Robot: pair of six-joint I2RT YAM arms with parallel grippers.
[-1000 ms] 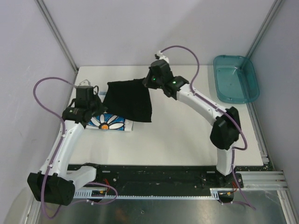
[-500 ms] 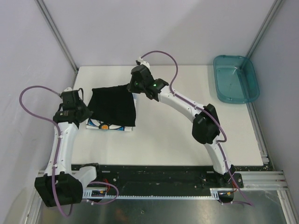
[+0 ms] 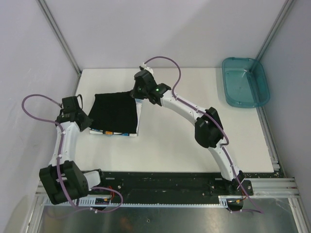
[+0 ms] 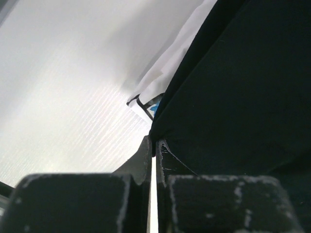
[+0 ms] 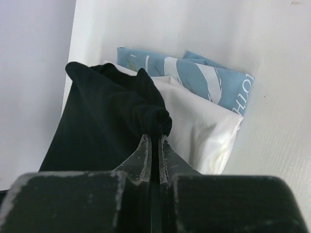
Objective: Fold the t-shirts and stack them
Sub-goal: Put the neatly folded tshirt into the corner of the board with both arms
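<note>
Start at your left: the left gripper (image 3: 85, 120) sits low at the left edge of the table (image 3: 184, 141), its arm bent sharply up from its base. Its jaws are clamped together on the near-left corner of the black t-shirt (image 3: 115, 111). The left wrist view shows that pinch clearly, with the cloth running away to the right.

The black t-shirt is spread between your two grippers, its long axis running left to right. It lies directly over the folded white t-shirt (image 3: 121, 134), which peeks out along the near and right edges. It looks close to lined up, so I'd judge lowering and letting go is all that's left.

The right gripper (image 3: 137, 93) reaches far across from its base, arm stretched long, jaws closed tight on a bunched far-right corner of the black cloth.
</note>
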